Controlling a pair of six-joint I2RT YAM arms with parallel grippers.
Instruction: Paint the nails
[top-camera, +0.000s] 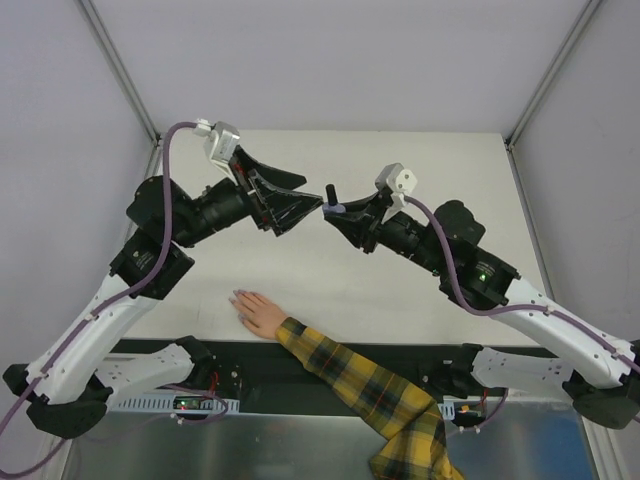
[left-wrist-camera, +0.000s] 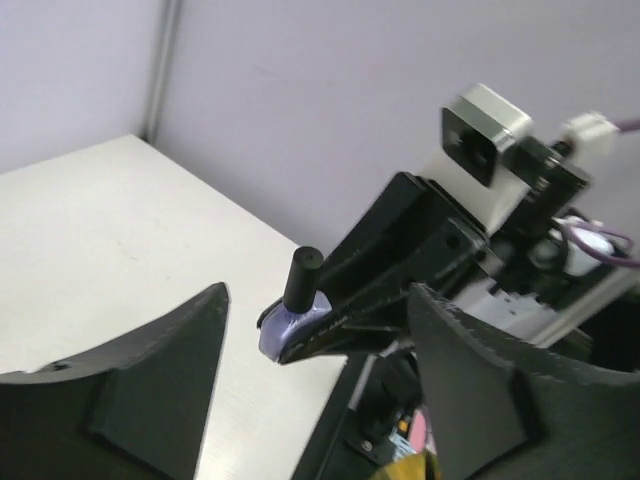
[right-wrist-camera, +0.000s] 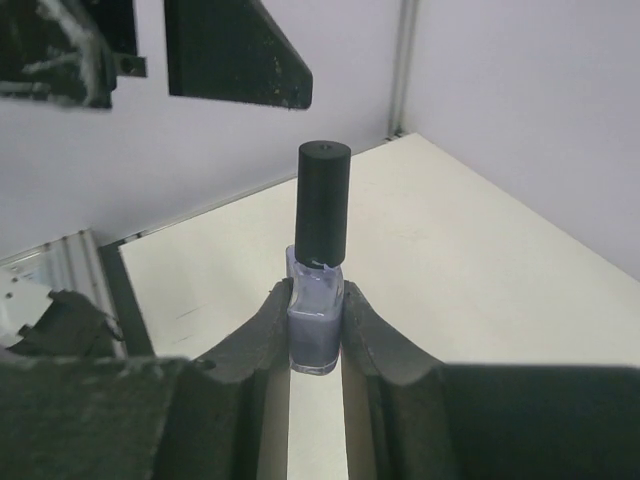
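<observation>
Right pincer (right-wrist-camera: 317, 300) clamps one bottle (right-wrist-camera: 322, 215), left pincer (top-camera: 308, 194) gapes wide

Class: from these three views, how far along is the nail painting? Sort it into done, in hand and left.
Done: the right gripper has the polish bottle clamped, held above the table. In hand: the left gripper stands open beside the cap, which is still on. Left: uncapping, then brushing the nails of the person's hand, which neither arm is near.

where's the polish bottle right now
In the top view the polish bottle is held over the middle of the table, clamped in the right gripper, with the open left gripper just left of it.
</observation>
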